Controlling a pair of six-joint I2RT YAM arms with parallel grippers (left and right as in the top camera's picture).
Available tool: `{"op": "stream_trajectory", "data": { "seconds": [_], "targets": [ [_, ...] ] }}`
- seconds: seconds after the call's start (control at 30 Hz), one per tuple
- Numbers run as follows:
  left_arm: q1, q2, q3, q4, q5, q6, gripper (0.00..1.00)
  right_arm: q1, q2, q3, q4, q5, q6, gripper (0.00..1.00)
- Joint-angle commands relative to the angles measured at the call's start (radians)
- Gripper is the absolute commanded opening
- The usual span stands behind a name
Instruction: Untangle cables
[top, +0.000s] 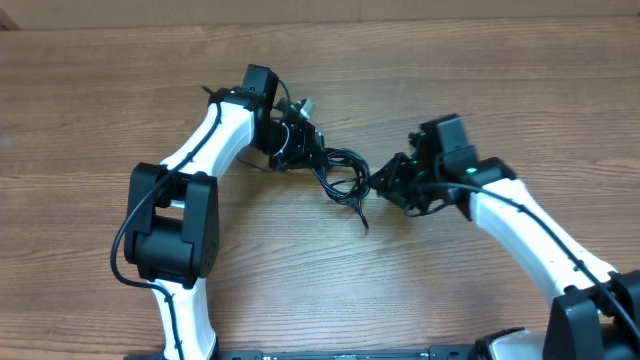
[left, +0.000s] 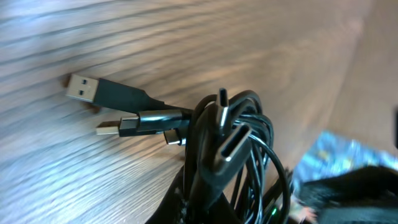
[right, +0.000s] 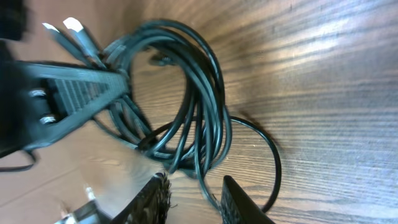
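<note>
Cables (left: 217, 143) clenched in left pincer (top: 300, 138), right pincer (right: 194, 182) parted at their loops, arms bent inward

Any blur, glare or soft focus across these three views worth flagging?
Overhead: evenly lit and sharp, the cables clear. Left wrist: the table grain is smeared, the bundle near the lens sharp, the lower right corner a blur. Right wrist: bright glare on the wood at upper right, cables sharp, left edge dark and soft.
</note>
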Motion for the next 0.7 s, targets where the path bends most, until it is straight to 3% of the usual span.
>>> {"op": "stream_trajectory", "data": {
  "seconds": [0.0, 0.1, 0.23, 0.37, 0.67],
  "targets": [
    [-0.004, -0.023, 0.026, -0.002, -0.110, -0.319, 0.04, -0.052, -0.031, 0.014, -0.004, -0.303, -0.271, 0.30],
    [0.001, -0.023, 0.026, -0.043, -0.127, -0.630, 0.04, -0.006, -0.031, 0.013, -0.060, -0.299, -0.421, 0.32],
    [0.001, -0.023, 0.026, -0.093, -0.090, -0.883, 0.04, 0.082, -0.031, 0.013, -0.069, -0.085, -0.440, 0.35],
    [0.007, -0.023, 0.026, -0.095, 0.048, -0.980, 0.04, 0.188, -0.030, 0.009, -0.037, 0.278, -0.439, 0.36],
    [0.014, -0.023, 0.026, -0.096, 0.166, -1.027, 0.04, 0.286, -0.029, 0.009, 0.059, 0.561, -0.439, 0.49]
  ]
}}
